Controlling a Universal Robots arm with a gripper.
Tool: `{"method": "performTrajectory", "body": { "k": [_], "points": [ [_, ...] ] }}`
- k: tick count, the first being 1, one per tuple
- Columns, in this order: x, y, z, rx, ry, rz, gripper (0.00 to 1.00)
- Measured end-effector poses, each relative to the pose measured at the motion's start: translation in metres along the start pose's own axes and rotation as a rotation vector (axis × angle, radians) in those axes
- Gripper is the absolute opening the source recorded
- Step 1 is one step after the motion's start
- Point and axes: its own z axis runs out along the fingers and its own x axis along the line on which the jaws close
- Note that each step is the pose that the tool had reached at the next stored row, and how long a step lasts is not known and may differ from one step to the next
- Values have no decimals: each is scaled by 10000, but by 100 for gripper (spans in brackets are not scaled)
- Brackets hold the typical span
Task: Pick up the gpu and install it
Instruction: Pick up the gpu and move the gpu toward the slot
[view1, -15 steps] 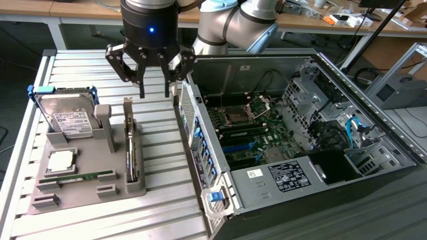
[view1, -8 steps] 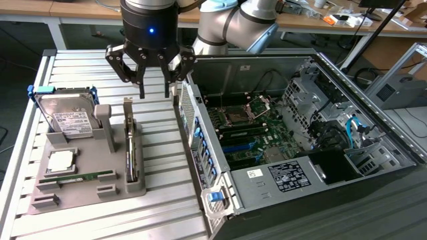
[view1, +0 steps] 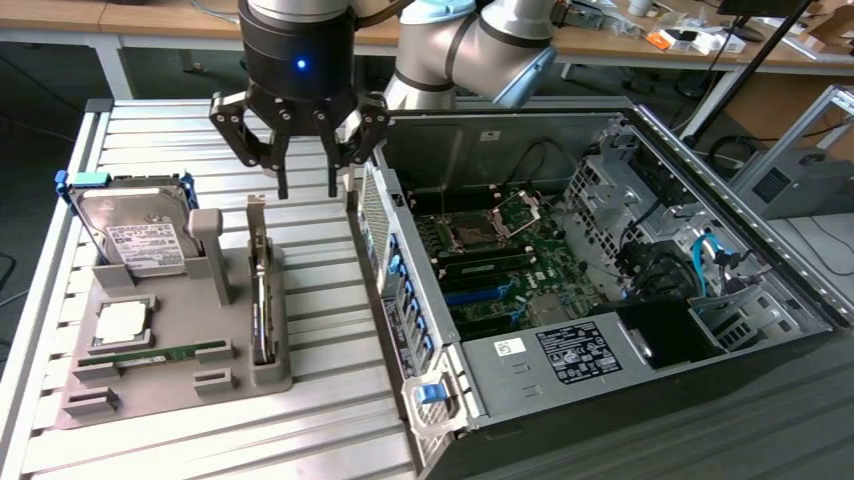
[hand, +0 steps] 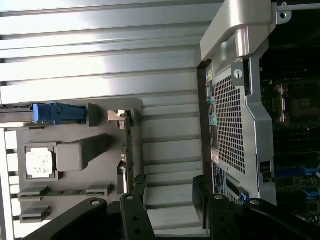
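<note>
Exterior view: I'm hovering the gripper (view1: 307, 188), fingers spread wide and gripping nothing, off to the right of the gpu (view1: 263, 295), which is standing on edge in the grey holder (view1: 174, 392). I'm reckoning it needs centring so both fingers straddle that thin card squarely.

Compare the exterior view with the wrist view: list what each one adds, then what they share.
Exterior view: the hard drive with its white label, the motherboard and power supply inside the case, and the whole hand hovering open to the right of the gpu.
Wrist view: the case's perforated rear panel face on, and the gpu's top edge from above, one fingertip beside its end.
Shared: the grey holder, the gpu standing on edge in it, the memory stick, the open hand, the case.
</note>
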Motion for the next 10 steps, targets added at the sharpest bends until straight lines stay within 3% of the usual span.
{"method": "performTrajectory", "body": {
  "k": [10],
  "points": [
    [5,-4,17,0,0,0,50]
  ]
}}
